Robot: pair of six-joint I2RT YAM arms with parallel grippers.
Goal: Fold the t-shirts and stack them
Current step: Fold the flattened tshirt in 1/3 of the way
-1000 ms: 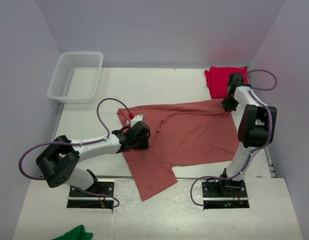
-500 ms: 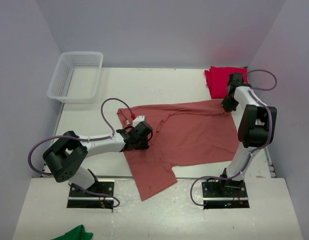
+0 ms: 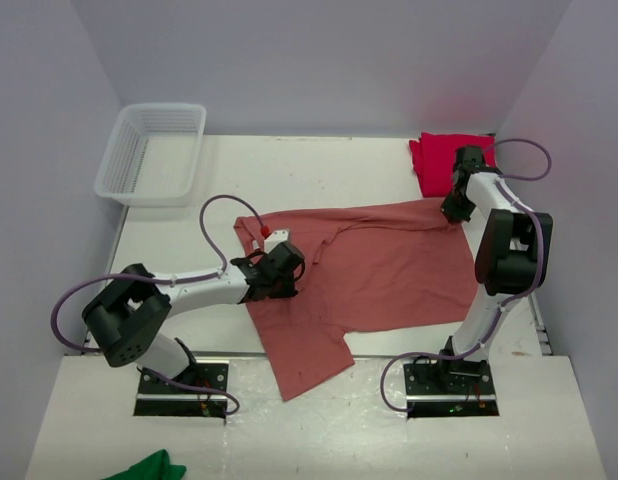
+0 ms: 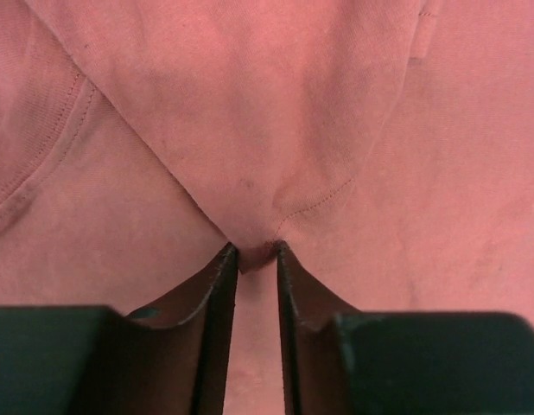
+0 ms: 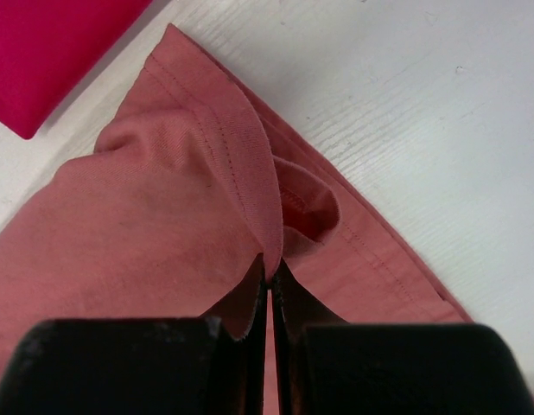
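A large dusty salmon-red t-shirt [image 3: 369, 270] lies spread on the white table. My left gripper [image 3: 286, 272] sits on its left part, still part open around a pinch of the fabric [image 4: 257, 252]. My right gripper [image 3: 452, 207] is at the shirt's far right corner, shut on a fold of its hem [image 5: 269, 251]. A brighter crimson red t-shirt [image 3: 437, 160] lies folded at the far right corner of the table; it also shows in the right wrist view [image 5: 51, 52].
A white plastic basket [image 3: 152, 152] stands at the far left. A small green cloth [image 3: 149, 468] lies at the near edge, left of the left arm's base. The side walls stand close to both arms.
The left arm's elbow and cable have shifted a little to the right; its gripper stays on the shirt. The right gripper has barely moved. The shirt lies as before.
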